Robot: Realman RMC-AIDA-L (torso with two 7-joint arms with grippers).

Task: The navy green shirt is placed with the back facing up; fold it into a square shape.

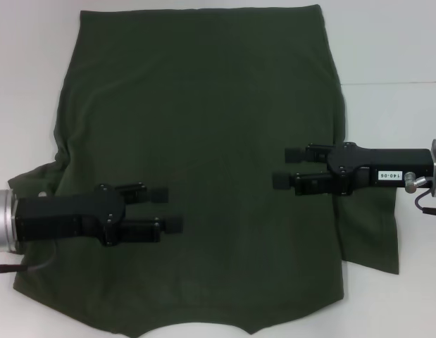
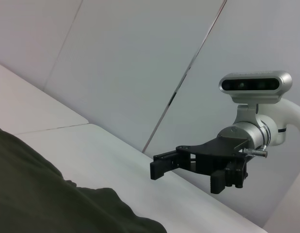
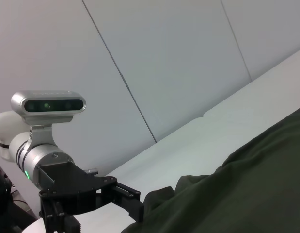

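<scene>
The navy green shirt (image 1: pixel 203 127) lies spread flat across the white table (image 1: pixel 394 42), its neckline notch at the near edge. One sleeve (image 1: pixel 376 232) sticks out on the right; the other (image 1: pixel 34 179) is bunched on the left. My left gripper (image 1: pixel 167 209) hovers over the shirt's near left part, open and holding nothing. Over the shirt's right side my right gripper (image 1: pixel 287 167) is also open and empty, pointing inward. The left wrist view shows the shirt's edge (image 2: pixel 43 194) and the right gripper (image 2: pixel 186 177) farther off. The right wrist view shows the shirt (image 3: pixel 246 194).
A seam in the table (image 1: pixel 390 83) runs along the right side. Bare white table borders the shirt on the left (image 1: pixel 27 84) and right. Pale wall panels (image 2: pixel 140 58) stand behind the table.
</scene>
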